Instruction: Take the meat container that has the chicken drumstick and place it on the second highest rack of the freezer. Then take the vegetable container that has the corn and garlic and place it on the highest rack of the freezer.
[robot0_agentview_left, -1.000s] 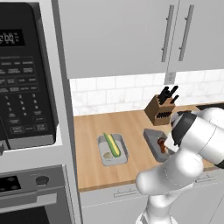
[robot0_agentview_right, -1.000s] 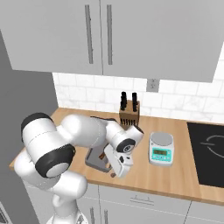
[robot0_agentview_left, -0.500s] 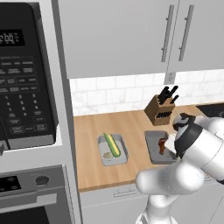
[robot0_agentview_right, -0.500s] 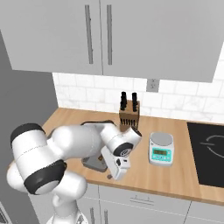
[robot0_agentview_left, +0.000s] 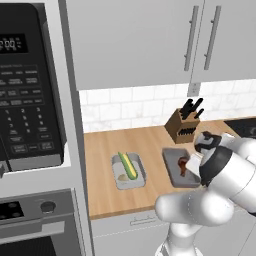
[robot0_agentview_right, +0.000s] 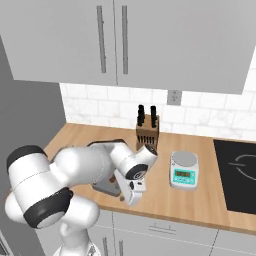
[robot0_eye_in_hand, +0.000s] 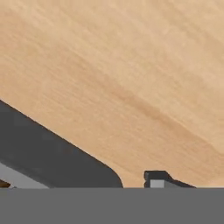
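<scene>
Meat container (robot0_agentview_left: 180, 167), right of the corn (robot0_agentview_left: 127, 165): your gripper (robot0_agentview_right: 129, 192) straddles its edge, jaw state unclear; a shallow hold could tip it.

A knife block (robot0_agentview_left: 184, 125) stood at the counter's (robot0_agentview_left: 105, 150) rear, a kitchen scale (robot0_agentview_right: 183, 170) at centre right, a microwave (robot0_agentview_left: 27, 90) at upper left, and wall cabinets (robot0_agentview_right: 120, 40) across the top.

Warm tan wood-grain worktop (robot0_agentview_left: 150, 145); two grey trays, one holding a yellow-and-green corn (robot0_agentview_left: 127, 165) and off-white garlic (robot0_agentview_left: 122, 177), the other a reddish-brown chicken drumstick (robot0_agentview_left: 182, 165). White marbled tiles (robot0_agentview_right: 200, 117), brown knife block (robot0_agentview_right: 147, 136).
</scene>
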